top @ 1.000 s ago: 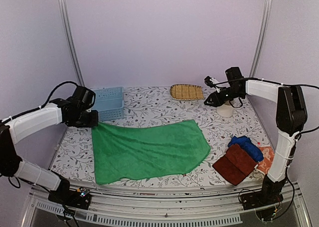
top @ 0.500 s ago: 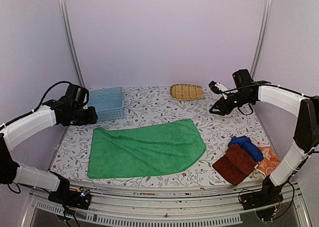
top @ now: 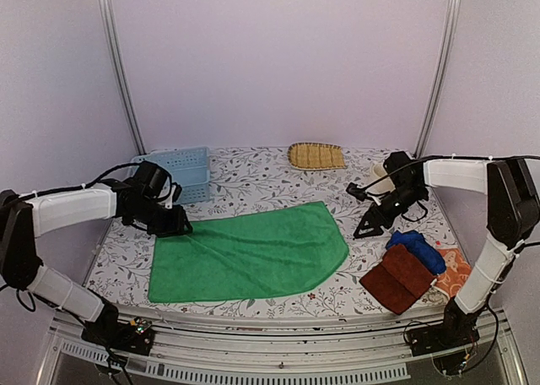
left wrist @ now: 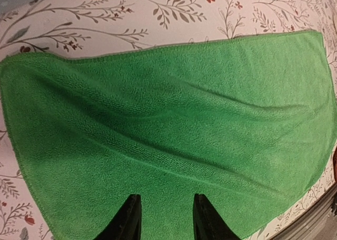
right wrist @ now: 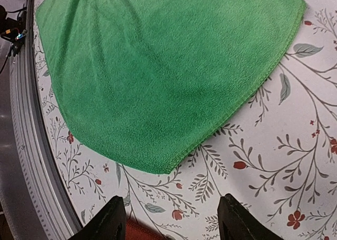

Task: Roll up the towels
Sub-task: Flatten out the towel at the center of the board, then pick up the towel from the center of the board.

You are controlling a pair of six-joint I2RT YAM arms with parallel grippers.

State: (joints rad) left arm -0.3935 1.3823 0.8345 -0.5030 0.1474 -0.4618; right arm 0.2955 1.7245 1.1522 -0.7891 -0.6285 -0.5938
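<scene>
Arms [top: 76, 208] low, left tool [top: 181, 227] over green towel [top: 253, 254], right tool [top: 364, 231] beside it

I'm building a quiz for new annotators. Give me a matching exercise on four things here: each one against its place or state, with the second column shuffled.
1. green towel
2. reddish-brown towel
3. blue towel
4. straw tray

A. at the far back
B. spread flat in the centre
C. folded, near right corner
D. bunched up beside the folded towel

Pairs: 1-B, 2-C, 3-D, 4-A
</scene>
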